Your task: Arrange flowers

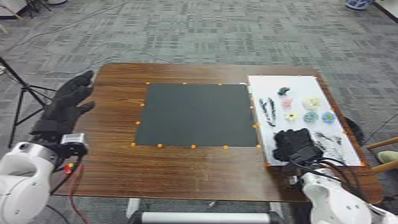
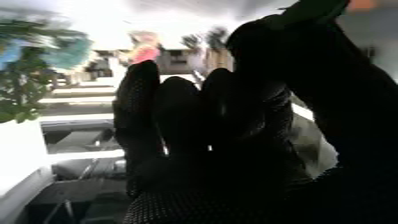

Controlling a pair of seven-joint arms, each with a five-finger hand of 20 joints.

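Can't tell if the black-fabric right robot hand (image 1: 295,144) pinches anything; advancing low could crush the small yellow blossom (image 1: 291,116)

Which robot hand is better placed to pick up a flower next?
Right, I'd judge: the right robot hand is at the white sheet, close to the flowers; the left robot hand is at the table's left edge, left of the dark mat.

Head view evenly lit; right wrist view backlit, white glare.
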